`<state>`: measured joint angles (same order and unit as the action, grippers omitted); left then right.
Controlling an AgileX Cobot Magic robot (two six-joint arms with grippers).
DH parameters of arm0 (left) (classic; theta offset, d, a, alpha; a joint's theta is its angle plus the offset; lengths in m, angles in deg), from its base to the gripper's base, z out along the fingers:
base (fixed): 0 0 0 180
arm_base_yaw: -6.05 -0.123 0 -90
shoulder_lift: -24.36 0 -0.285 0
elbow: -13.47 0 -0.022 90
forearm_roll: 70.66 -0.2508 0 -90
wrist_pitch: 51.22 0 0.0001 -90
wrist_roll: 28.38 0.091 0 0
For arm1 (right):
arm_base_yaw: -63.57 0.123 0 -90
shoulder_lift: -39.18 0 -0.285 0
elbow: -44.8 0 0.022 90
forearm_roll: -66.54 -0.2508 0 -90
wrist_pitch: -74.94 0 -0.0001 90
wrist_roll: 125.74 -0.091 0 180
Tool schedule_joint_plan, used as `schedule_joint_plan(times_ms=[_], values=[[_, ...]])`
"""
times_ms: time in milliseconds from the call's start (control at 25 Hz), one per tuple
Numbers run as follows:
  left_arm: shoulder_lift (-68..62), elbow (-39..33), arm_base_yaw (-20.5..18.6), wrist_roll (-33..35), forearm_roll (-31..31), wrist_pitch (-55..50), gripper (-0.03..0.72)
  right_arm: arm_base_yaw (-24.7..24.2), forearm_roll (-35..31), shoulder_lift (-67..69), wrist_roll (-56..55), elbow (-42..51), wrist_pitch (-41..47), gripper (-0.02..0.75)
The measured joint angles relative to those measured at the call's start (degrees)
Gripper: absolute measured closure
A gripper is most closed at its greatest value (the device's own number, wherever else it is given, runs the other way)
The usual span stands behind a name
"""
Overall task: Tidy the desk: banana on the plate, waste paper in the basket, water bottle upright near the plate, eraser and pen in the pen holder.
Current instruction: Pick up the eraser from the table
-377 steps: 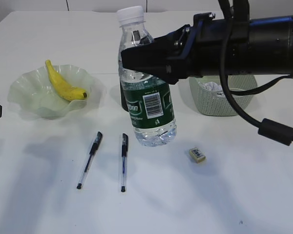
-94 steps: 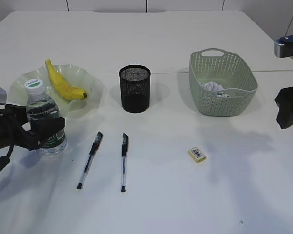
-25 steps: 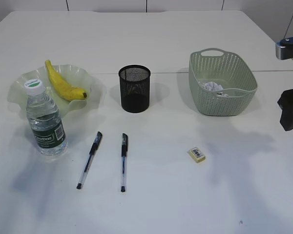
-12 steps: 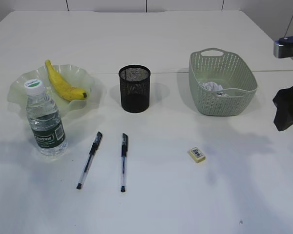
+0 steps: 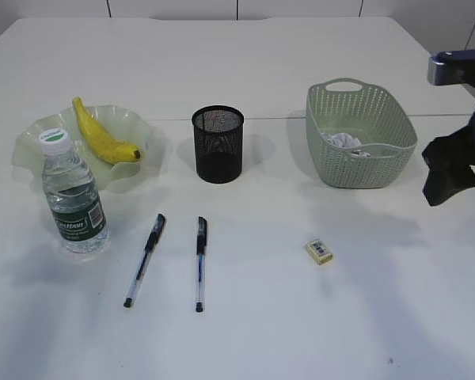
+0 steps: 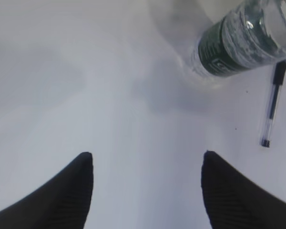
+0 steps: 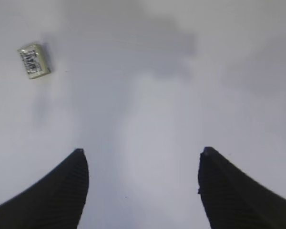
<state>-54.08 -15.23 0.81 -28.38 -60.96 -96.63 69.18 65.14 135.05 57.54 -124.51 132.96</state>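
Note:
The banana [image 5: 104, 139] lies on the pale green plate [image 5: 39, 146]. The water bottle [image 5: 74, 196] stands upright in front of the plate; it also shows in the left wrist view [image 6: 238, 43]. Two pens [image 5: 146, 258] [image 5: 199, 262] lie side by side in front of the black mesh pen holder [image 5: 218, 144]. The eraser [image 5: 319, 251] lies right of the pens; the right wrist view shows it at upper left [image 7: 34, 60]. Waste paper [image 5: 344, 141] sits in the green basket [image 5: 362, 162]. My left gripper [image 6: 145, 160] is open and empty, out of the exterior view. My right gripper [image 7: 142, 155] is open and empty at the right edge [image 5: 451, 170].
The basket stands at the back right, the pen holder at the back middle. One pen shows at the right of the left wrist view [image 6: 272, 107]. A seam between two tabletops runs behind the pen holder.
My right arm has moved from the middle to the right edge. The left arm had let go of the upright bottle and left the exterior view. The bottle has moved to the front of the plate; the other objects have not moved.

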Motion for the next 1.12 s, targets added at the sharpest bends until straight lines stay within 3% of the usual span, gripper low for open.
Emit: schedule_joint_plan(times_ms=[240, 680, 1120], values=[[0.00, 0.00, 0.00, 1.25, 1.85, -5.18, 0.194, 6.98, 1.97, 2.63, 0.00, -6.01, 0.00, 0.214], [0.12, 0.00, 0.00, 3.59, 3.67, -5.90, 0.212, 14.24, 2.40, 16.69, -1.06, -18.62, 3.05, 0.215], [0.12, 0.25, 0.00, 3.64, 4.81, -7.63, 0.214, 15.09, 1.82, 26.81, -1.31, -20.32, 3.65, 0.205]])
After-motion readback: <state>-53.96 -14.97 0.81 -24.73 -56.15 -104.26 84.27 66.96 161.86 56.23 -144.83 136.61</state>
